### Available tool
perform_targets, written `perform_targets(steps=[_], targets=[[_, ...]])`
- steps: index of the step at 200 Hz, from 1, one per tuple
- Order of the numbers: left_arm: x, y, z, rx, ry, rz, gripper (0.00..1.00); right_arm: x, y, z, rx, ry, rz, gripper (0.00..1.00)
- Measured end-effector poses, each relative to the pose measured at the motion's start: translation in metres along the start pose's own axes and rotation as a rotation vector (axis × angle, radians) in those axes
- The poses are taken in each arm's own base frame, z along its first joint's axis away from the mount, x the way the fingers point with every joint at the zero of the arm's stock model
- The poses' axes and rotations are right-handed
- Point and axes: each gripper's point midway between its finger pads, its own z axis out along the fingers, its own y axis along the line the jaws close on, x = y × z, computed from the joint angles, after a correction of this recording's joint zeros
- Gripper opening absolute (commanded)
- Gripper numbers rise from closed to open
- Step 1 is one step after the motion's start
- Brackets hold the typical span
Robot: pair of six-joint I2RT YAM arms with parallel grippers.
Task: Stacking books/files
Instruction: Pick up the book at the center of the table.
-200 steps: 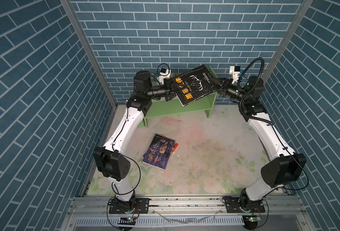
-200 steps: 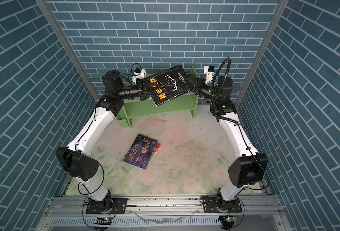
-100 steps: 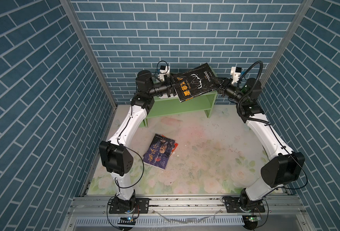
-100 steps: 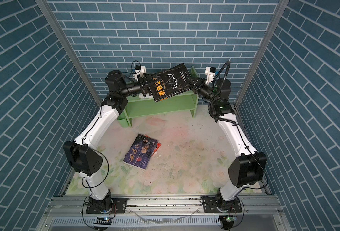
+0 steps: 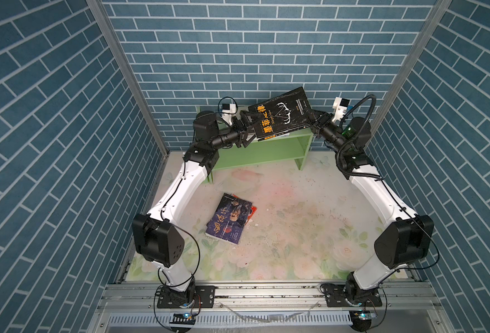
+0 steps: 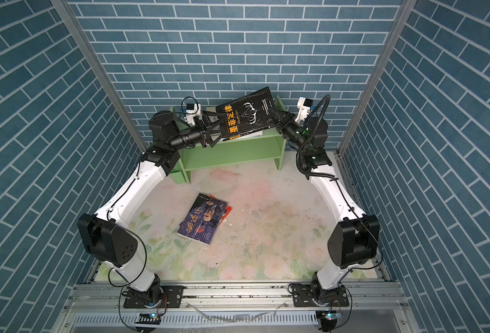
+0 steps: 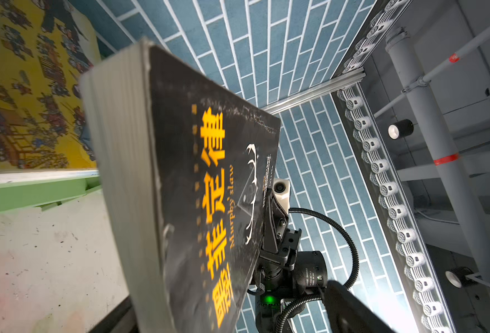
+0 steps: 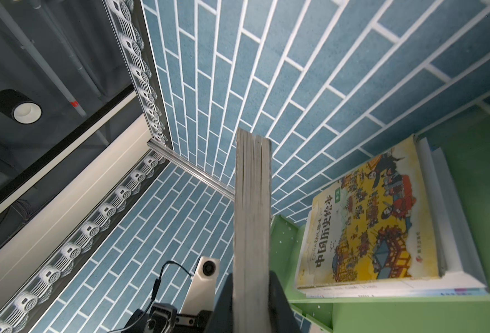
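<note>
Black book sits up at the back, tilted, over the top of the green shelf. Orange characters face up in both top views.

Right gripper is clamped on the book's right edge. The right wrist view shows its fingers pressed to both covers, with the page block running straight out between them.

Left gripper is at the book's opposite edge with its jaws spread wide. They straddle the edge without gripping it. In the left wrist view the cover fills the middle, and the right gripper shows at its far edge.

Yellow book lies flat on the shelf top, on a pile of white books. The black book's lower edge hangs over this pile. Cannot tell whether it touches.

Purple book lies flat on the table, left of centre, well apart from the shelf. A red book peeks out from under its far corner. Neither gripper is near these two.
</note>
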Motion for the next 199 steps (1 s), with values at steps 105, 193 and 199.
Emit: perform_targets(steps=[105, 193, 199], targets=[[0.005, 0.010, 0.000, -0.043, -0.032, -0.023, 0.93, -0.011, -0.020, 0.018, -0.012, -0.050, 0.017, 0.00], [-0.008, 0.026, 0.029, -0.058, -0.025, -0.053, 0.75, -0.016, -0.003, 0.021, -0.068, -0.063, 0.031, 0.00], [-0.009, 0.023, 0.032, -0.048, -0.022, -0.052, 0.71, -0.016, -0.003, 0.022, -0.071, -0.062, 0.032, 0.00]])
